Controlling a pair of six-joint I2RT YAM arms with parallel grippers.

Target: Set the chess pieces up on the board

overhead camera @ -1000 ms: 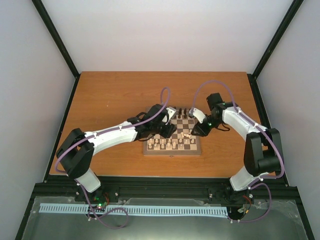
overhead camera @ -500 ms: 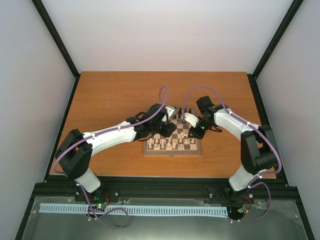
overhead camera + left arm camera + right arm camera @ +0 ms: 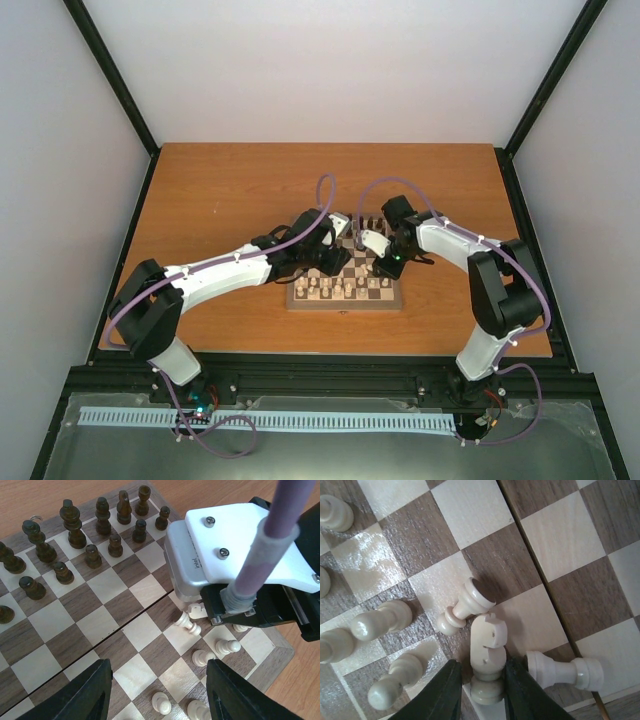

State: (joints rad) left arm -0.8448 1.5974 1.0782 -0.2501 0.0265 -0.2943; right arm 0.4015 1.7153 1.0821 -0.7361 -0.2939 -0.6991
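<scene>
Top: board (image 3: pixel 345 303) is sitting mid-worktop, toward the near edge, with left gripper (image 3: pixel 333 262) and right gripper (image 3: pixel 388 262) hanging over it.
Left wrist: left fingers (image 3: pixel 90 695) are standing wide apart above cream pawns (image 3: pixel 161 702).
Right wrist: right fingers (image 3: pixel 442 695) are part open around a cream knight (image 3: pixel 487 645); a rook (image 3: pixel 565 672) is lying toppled just beside.

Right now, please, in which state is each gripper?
Left gripper: open, empty.
Right gripper: part open, closing around the cream knight.
</scene>
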